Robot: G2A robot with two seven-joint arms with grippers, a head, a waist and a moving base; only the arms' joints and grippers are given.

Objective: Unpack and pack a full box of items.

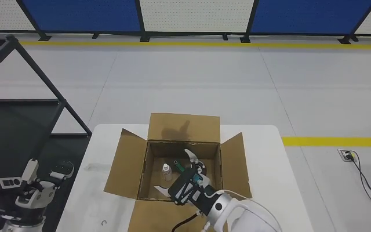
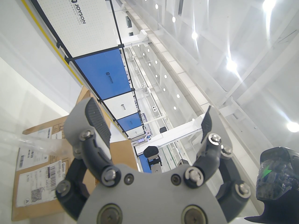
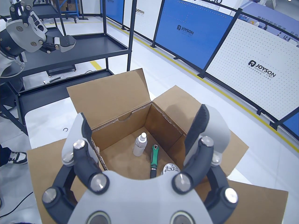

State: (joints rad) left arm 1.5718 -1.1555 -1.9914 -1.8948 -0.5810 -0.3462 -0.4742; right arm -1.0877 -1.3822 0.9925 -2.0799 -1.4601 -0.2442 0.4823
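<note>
An open cardboard box point(image 1: 128, 165) stands in the middle of the white table point(image 1: 272, 174), all flaps folded out. On its floor lie a white bottle point(image 3: 140, 144), a green-handled tool point(image 3: 154, 156) and a small silvery round part point(image 3: 170, 168). The bottle point(image 1: 166, 170) and tool point(image 1: 177, 166) also show from above. My right gripper point(image 3: 143, 116) hangs open over the box's near side, nothing between its fingers; from above it point(image 1: 175, 173) sits inside the box opening. My left gripper point(image 2: 150, 108) is open and empty, pointing up towards the ceiling, off the table's left edge point(image 1: 45, 172).
A black shelf rack point(image 1: 35, 116) stands left of the table, close behind the left arm point(image 3: 25, 31). A labelled box flap point(image 2: 39, 164) and a clear plastic piece point(image 2: 42, 143) lie beside the left gripper. Blue and white partition panels point(image 1: 197, 14) line the far floor.
</note>
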